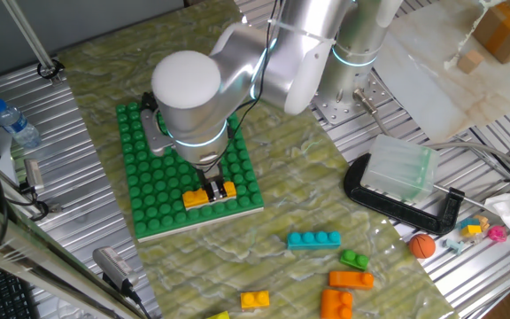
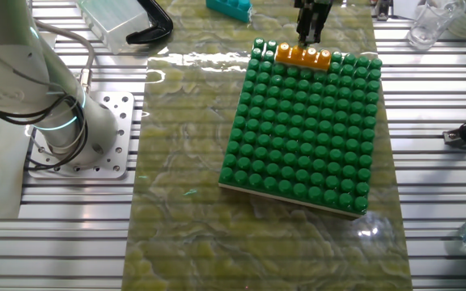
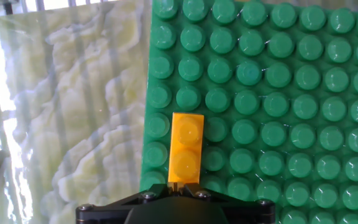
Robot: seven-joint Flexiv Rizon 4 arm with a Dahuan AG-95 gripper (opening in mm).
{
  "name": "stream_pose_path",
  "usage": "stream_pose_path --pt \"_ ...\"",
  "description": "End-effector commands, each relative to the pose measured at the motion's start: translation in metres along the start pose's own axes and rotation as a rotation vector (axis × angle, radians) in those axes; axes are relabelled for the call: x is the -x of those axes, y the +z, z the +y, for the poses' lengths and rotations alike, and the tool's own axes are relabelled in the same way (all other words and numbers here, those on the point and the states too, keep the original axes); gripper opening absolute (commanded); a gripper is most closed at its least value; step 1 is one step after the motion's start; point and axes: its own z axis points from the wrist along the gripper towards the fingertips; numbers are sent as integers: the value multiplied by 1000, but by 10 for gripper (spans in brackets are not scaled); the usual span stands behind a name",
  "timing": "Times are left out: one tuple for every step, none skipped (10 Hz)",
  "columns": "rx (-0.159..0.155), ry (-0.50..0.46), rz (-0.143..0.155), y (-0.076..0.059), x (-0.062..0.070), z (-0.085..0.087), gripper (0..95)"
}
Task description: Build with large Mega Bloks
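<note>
Hand view: one orange brick [image 3: 186,149] sits on the green baseplate [image 3: 278,112], just ahead of the hand, in the second stud column from the plate's edge.
Hand [image 1: 214,186]: lowered onto the orange brick [image 1: 204,196]; its closed fingertips rest on the brick's middle, not gripping it as far as the fixed views show.
Orange brick on plate: one, four studs long in the other fixed view [image 2: 302,56], lying along the baseplate [image 2: 306,129] edge row directly under the hand [image 2: 310,31].
Loose bricks beyond the hand on the tabletop [image 1: 326,177]: six counted.
Cyan: one cyan brick [image 1: 313,239], nearest the hand, off the plate.
Green: one small green brick [image 1: 354,260], past the cyan one.
Orange: two, an orange long brick [image 1: 351,279] and an orange block [image 1: 336,304] just below it.
Yellow: two, a yellow brick [image 1: 255,299] and a yellow sliver [image 1: 219,315] at the frame edge.
Other: one orange ball [image 1: 422,245], well apart from the hand.
</note>
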Motion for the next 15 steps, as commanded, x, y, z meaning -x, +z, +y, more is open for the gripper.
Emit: stream_pose_path --pt "-3 -2 -5 24 0 0 0" --pt "0 -2 -5 20 -1 1 0" --pt "0 -2 -4 10 -3 3 0" --pt "2 -10 3 -9 -8 7 0" --pt "3 -25 3 -23 -13 11 0" --pt "3 -40 7 -33 -19 14 0" --pt "3 -62 2 -41 -26 17 0" --pt "-2 -73 1 -46 -30 19 0" --pt "-9 -75 0 -48 -32 20 0" --pt "-18 -79 1 -47 -31 20 0" --pt "-30 -99 1 -45 -30 19 0" --pt "-29 -112 -3 -45 -29 17 0" --pt "-25 -99 -5 -47 -29 14 0" --pt "-23 -95 -5 -47 -29 14 0" --pt "-12 -72 3 -46 -29 13 0"
